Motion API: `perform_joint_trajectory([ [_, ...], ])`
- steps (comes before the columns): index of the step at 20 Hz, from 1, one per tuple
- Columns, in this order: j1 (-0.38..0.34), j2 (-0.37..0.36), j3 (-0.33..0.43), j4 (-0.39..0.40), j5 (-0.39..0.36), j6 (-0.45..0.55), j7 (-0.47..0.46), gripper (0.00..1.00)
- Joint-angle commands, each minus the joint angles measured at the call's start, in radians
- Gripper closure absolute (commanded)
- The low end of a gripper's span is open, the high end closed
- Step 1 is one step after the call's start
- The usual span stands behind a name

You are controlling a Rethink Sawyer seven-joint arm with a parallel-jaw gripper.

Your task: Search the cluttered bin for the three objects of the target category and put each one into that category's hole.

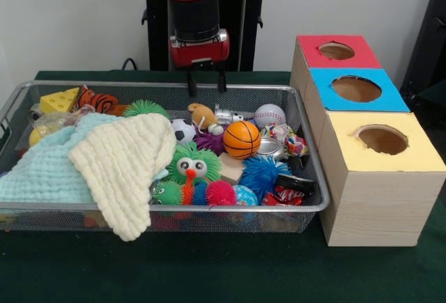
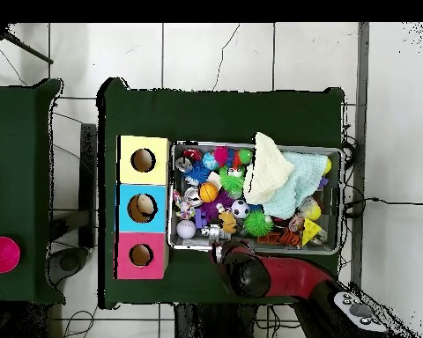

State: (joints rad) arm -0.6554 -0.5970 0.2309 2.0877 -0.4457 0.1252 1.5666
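My gripper (image 1: 206, 83) hangs open and empty over the far rim of the wire bin (image 1: 174, 207), behind the toy mouse (image 1: 203, 115). The bin holds an orange basketball (image 1: 242, 139), a white baseball (image 1: 270, 116), a soccer ball (image 1: 182, 130), several spiky balls and a green fuzzy toy with eyes (image 1: 191, 164). A cream cloth (image 1: 125, 164) and a light blue cloth (image 1: 45, 171) cover the bin's left half. The wooden box beside it has a red hole (image 1: 336, 51), a blue hole (image 1: 356, 88) and a yellow hole (image 1: 382, 139). From overhead the arm (image 2: 243, 269) hides the gripper.
A yellow cheese wedge (image 1: 60, 99) and a striped tiger toy (image 1: 97, 101) lie in the bin's far left corner. In the overhead view the box (image 2: 120, 208) stands left of the bin (image 2: 338, 198), and a pink disc (image 2: 2, 253) sits on a separate table at the left.
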Motion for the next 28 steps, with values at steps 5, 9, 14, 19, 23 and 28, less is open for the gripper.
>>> perform_joint_trajectory([
  [5, -0.022, 0.14, -0.031, -0.067, -0.079, -0.032, 0.066, 0.0],
  [9, 0.002, 0.18, -0.035, -0.085, -0.069, -0.06, 0.083, 0.0],
  [14, 0.016, 0.193, -0.019, -0.105, -0.055, -0.05, 0.079, 0.0],
  [19, 0.042, 0.174, -0.002, -0.131, -0.025, 0.003, 0.071, 0.0],
  [23, 0.043, 0.169, 0.016, -0.134, -0.01, 0.021, 0.07, 0.0],
  [28, 0.038, 0.113, 0.053, -0.146, 0.014, 0.08, 0.048, 0.0],
])
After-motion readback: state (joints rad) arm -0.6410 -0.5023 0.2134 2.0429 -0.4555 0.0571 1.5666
